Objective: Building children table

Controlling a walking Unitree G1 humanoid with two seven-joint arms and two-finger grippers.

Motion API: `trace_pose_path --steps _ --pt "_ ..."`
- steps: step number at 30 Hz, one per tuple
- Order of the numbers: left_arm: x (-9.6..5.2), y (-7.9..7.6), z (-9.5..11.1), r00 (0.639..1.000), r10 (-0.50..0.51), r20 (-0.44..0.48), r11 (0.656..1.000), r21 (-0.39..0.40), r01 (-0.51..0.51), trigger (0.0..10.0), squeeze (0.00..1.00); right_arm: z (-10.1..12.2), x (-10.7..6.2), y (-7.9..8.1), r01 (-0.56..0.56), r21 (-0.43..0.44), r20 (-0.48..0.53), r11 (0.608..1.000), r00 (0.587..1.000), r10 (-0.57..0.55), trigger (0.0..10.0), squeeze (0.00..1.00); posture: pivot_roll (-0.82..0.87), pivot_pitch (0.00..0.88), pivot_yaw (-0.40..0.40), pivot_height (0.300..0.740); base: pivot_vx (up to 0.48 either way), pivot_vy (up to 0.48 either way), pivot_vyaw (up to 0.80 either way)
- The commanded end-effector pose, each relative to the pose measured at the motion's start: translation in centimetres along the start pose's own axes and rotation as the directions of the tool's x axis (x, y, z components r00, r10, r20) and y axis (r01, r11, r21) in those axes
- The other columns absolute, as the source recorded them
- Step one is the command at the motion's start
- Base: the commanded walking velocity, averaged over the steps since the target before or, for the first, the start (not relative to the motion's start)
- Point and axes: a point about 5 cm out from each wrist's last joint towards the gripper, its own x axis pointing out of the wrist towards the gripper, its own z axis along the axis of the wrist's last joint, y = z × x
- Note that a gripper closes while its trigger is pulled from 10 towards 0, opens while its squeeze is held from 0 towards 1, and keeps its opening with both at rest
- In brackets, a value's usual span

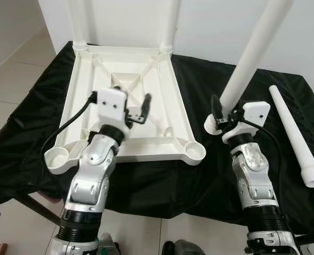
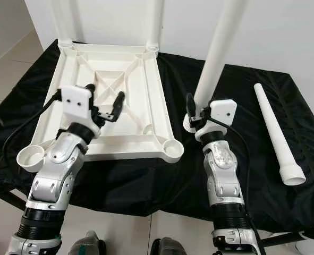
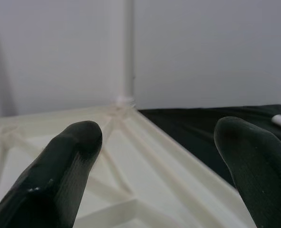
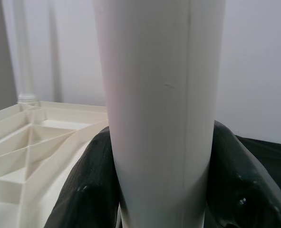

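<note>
While the head cameras take in the whole setup, the wrist cams only give close-ups: the left one looks past its two black fingers [image 3: 64, 161] over the ribbed underside of the tabletop toward a far corner post, and the right one is mostly white tube with a dark finger hugging each side.

So, the scene: the white plastic tabletop [image 1: 162, 90] lies upside down on the worktop [image 1: 34, 138], which is draped in black cloth. Two legs [image 1: 170, 24] are already standing in the far corner sockets. The two near sockets [image 1: 195, 152] are open, and both sit right at the worktop's front edge, with the left one overhanging a bit.

The right claw [image 1: 219, 116] is clamped on a third leg [image 1: 247, 64] near its fat end, holding it tilted, just off the tabletop's right side and above the cloth. The left claw [image 1: 137, 109] hovers over the middle of the tabletop, fingers apart, gripping nothing.

A fourth leg [image 1: 295, 135] lies flat on the cloth well to the right, its wide end near the front edge. Bare cloth runs between it and the held leg. No writing or logos that I can make out anywhere.
</note>
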Motion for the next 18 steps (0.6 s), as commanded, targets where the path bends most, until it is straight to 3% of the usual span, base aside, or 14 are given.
trace_pose_path --steps 1,2,3,5,6,7,9,10,11,12,13,14,16,18 --pt "0.0 -2.0 0.4 0.959 -0.285 0.011 0.959 -0.007 0.285 10.0 0.00 -0.2 0.2 0.0 -0.022 0.007 -0.009 1.000 1.000 0.022 10.0 0.00 0.06 0.000 -0.075 0.740 0.000 0.000 0.00" --pt "0.0 -2.9 0.8 0.931 -0.365 0.021 0.931 -0.015 0.365 10.0 0.00 -0.3 0.3 0.3 -0.052 0.009 -0.015 0.999 0.999 0.052 10.0 0.00 0.06 0.000 -0.076 0.740 0.000 0.000 0.00" --pt "0.0 -2.9 0.8 0.931 -0.365 0.021 0.931 -0.015 0.365 10.0 0.00 -0.3 0.3 0.3 -0.052 0.009 -0.015 0.999 0.999 0.052 10.0 0.00 0.06 0.000 -0.076 0.740 0.000 0.000 0.00" --pt "0.0 -4.2 1.2 0.876 -0.482 0.026 0.875 -0.037 0.483 10.0 0.00 -0.4 0.4 0.8 -0.102 0.017 -0.024 0.995 0.994 0.102 10.0 0.00 0.06 0.000 -0.076 0.740 0.000 0.000 0.00" --pt "0.0 -4.2 1.2 0.876 -0.482 0.026 0.875 -0.037 0.483 10.0 0.00 -0.4 0.4 0.8 -0.102 0.017 -0.024 0.995 0.994 0.102 10.0 0.00 0.06 0.000 -0.076 0.740 0.000 0.000 0.00" --pt "-0.1 -4.7 1.2 0.853 -0.521 0.027 0.852 -0.048 0.522 10.0 0.00 -0.5 0.4 1.0 -0.119 0.019 -0.027 0.993 0.993 0.119 10.0 0.00 0.06 0.000 -0.076 0.740 0.000 0.000 0.00" --pt "-0.1 -4.7 1.2 0.853 -0.521 0.027 0.852 -0.048 0.522 10.0 0.00 -0.5 0.4 1.0 -0.119 0.019 -0.027 0.993 0.993 0.119 10.0 0.00 0.06 0.000 -0.076 0.740 0.000 0.000 0.00" --pt "-0.1 -5.2 1.3 0.824 -0.566 0.028 0.822 -0.058 0.567 10.0 0.00 -0.5 0.5 1.1 -0.136 0.018 -0.030 0.991 0.990 0.136 10.0 0.00 0.06 0.000 -0.077 0.740 0.000 0.000 0.00" --pt "-0.1 -5.2 1.3 0.824 -0.566 0.028 0.822 -0.058 0.567 10.0 0.00 -0.5 0.5 1.1 -0.136 0.018 -0.030 0.991 0.990 0.136 10.0 0.00 0.06 0.000 -0.077 0.740 0.000 0.000 0.00" --pt "-0.1 -5.9 1.4 0.792 -0.610 0.033 0.788 -0.075 0.610 10.0 0.00 -0.5 0.5 1.4 -0.162 0.018 -0.034 0.987 0.986 0.162 10.0 0.00 0.06 0.000 -0.079 0.740 0.000 0.000 0.00" --pt "-0.1 -5.9 1.4 0.792 -0.610 0.033 0.788 -0.075 0.610 10.0 0.00 -0.5 0.5 1.4 -0.162 0.018 -0.034 0.987 0.986 0.162 10.0 0.00 0.06 0.000 -0.079 0.740 0.000 0.000 0.00" --pt "0.1 -6.5 1.6 0.765 -0.642 0.044 0.760 -0.087 0.644 10.0 0.00 -0.5 0.5 1.7 -0.197 0.019 -0.037 0.980 0.980 0.198 10.0 0.00 0.05 0.000 -0.081 0.740 0.000 0.000 0.00" --pt "0.1 -6.5 1.6 0.765 -0.642 0.044 0.760 -0.087 0.644 10.0 0.00 -0.5 0.5 1.7 -0.197 0.019 -0.037 0.980 0.980 0.198 10.0 0.00 0.05 0.000 -0.081 0.740 0.000 0.000 0.00" --pt "0.3 -6.9 2.0 0.744 -0.666 0.059 0.738 -0.090 0.668 10.0 0.00 -0.5 0.5 2.0 -0.238 0.020 -0.040 0.971 0.970 0.239 10.0 0.00 0.05 0.000 -0.082 0.740 0.000 0.000 0.00"
